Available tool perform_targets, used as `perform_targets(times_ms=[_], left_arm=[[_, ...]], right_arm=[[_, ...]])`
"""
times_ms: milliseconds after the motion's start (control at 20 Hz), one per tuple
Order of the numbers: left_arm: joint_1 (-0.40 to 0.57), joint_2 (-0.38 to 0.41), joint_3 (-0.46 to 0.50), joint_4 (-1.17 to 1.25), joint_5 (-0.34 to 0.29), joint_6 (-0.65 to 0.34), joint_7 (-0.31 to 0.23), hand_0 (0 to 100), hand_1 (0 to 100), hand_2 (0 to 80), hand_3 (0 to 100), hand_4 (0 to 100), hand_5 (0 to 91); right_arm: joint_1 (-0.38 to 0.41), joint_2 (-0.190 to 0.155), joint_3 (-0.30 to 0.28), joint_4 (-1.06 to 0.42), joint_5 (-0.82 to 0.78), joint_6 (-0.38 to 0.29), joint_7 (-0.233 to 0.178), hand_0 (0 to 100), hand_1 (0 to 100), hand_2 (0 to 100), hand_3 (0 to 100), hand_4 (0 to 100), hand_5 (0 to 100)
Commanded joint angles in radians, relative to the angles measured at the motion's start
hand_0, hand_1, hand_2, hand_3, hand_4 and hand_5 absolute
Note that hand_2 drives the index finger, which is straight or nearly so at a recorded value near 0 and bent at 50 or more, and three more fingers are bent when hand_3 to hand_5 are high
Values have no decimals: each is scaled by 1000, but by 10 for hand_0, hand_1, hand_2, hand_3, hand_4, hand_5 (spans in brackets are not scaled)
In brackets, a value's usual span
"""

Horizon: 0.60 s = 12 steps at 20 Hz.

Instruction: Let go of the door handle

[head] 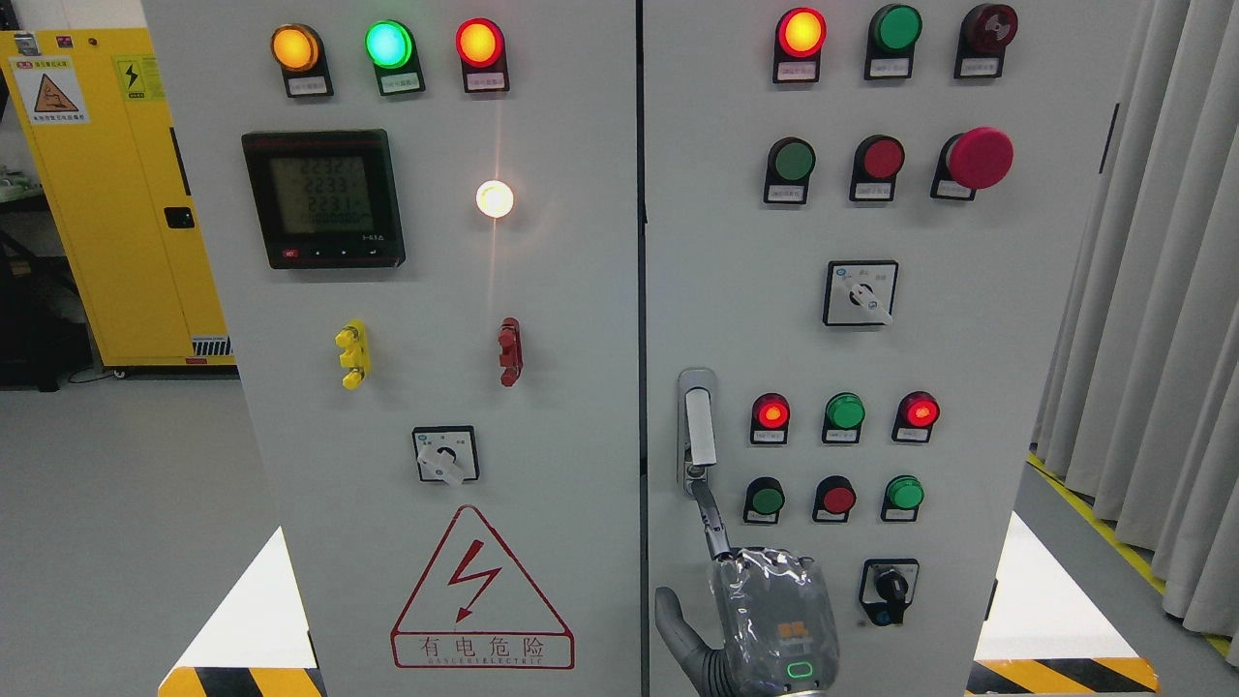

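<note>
Right now my right hand [765, 620] comes up from the bottom edge, its back toward the camera under a glossy plastic wrap. It is not clamped on anything. The index finger [714, 528] is stretched straight up and the thumb [673, 620] stands out to the side, apart from it. My other fingers are hidden behind the back of the hand, so I cannot tell how they lie. The door handle [699, 426] sits directly above my hand, just beyond the index fingertip, which reaches its lower end and seems to touch it there. It is a narrow upright metal lever with its lower end tilted out of its recess on the grey cabinet door [968, 339], close to the seam up and to the side of my thumb. I judge it stiff, hard and smooth, probably sprung or pivoted, so a single fingertip would slide off it easily. A proper hold would hook behind the lower free end of the lever, not the flat face. As nothing of mine wraps it, letting go looks nearly finished, and drawing the finger straight down and back should clear it. A black rotary switch [889, 590] sits level with my hand on the side away from the thumb, and a green push button [767, 500] lies just above my knuckles.
</note>
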Motion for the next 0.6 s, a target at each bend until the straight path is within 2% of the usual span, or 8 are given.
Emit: perform_targets(times_ms=[0,401,551], left_arm=[[0,0,0,-12,1,0,0,120,556,0,0,0,0],[0,0,0,-12,1,0,0,120,556,0,0,0,0],[0,1,0,-12,1,0,0,120,556,0,0,0,0]], right_arm=[[7,-1,9,-30,-1,-9,-12,478,366,0,978,980,1000],[11,-3,9,-50,-1,-13,-20,499,367,0,882,915,968],[13,-3,9,-57,-2,-14,-20,506,367,0,795,875,917]])
